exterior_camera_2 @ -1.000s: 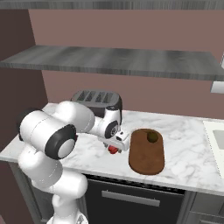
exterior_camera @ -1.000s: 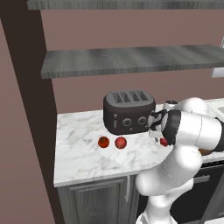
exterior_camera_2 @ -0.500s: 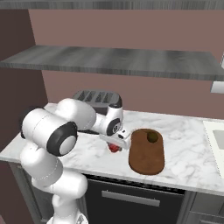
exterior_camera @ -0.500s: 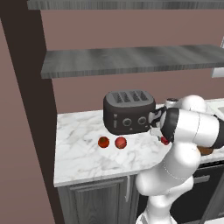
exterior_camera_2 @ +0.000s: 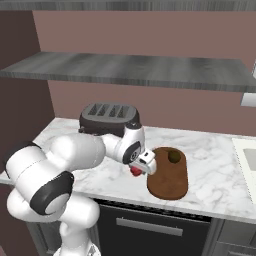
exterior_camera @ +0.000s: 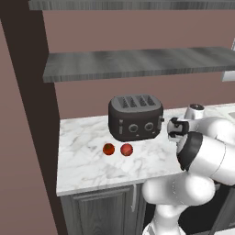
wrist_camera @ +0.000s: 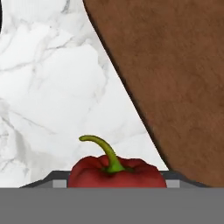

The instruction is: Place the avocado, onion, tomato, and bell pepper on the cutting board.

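A red bell pepper with a curved green stem sits right at my gripper, which is shut on it, and its body hides the fingertips. In the right base view the gripper hangs low over the counter with the bell pepper under it, just left of the cutting board. The dark avocado lies on the board's far end. In the hand view the cutting board spreads across the upper right. Two round red balls rest in front of the toaster; I cannot tell tomato from onion.
A dark toaster stands at the back of the white marble counter. A grey shelf runs along the wall above. The counter's left end meets a brown wall. A pale sink edge shows at the far right.
The gripper, with the bell pepper in it, has shifted slightly right toward the cutting board's left edge. The red balls, avocado and toaster have not moved.
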You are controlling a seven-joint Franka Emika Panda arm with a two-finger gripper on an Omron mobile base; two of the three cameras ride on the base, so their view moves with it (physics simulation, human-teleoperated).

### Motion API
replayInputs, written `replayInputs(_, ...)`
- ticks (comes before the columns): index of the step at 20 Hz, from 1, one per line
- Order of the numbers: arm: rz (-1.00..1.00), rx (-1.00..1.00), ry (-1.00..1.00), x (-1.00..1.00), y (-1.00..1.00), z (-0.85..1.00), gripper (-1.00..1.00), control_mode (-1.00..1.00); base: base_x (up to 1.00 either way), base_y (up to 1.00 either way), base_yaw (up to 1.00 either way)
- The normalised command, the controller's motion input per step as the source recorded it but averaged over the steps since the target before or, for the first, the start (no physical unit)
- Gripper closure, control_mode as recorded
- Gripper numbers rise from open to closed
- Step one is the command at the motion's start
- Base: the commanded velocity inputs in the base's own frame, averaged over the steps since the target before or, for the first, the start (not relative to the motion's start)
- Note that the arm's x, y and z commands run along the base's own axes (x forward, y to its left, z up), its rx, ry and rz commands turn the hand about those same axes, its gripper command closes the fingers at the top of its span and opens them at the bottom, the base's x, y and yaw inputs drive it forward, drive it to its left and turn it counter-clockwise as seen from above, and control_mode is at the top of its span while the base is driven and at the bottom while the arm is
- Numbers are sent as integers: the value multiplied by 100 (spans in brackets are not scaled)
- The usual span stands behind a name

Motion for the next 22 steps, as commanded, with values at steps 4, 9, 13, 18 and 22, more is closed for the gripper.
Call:
replayInputs(4,-7,-4,-1,-1,-47,14,100,-100,0,0,0)
replayInputs(9,-5,-2,0,3,-48,18,100,-100,0,0,0)
replayInputs(13,-2,0,0,23,-40,9,100,-100,0,0,0)
replayInputs(18,0,1,7,31,-29,-1,100,-100,0,0,0)
replayInputs(22,0,5,12,24,-26,-21,100,-100,0,0,0)
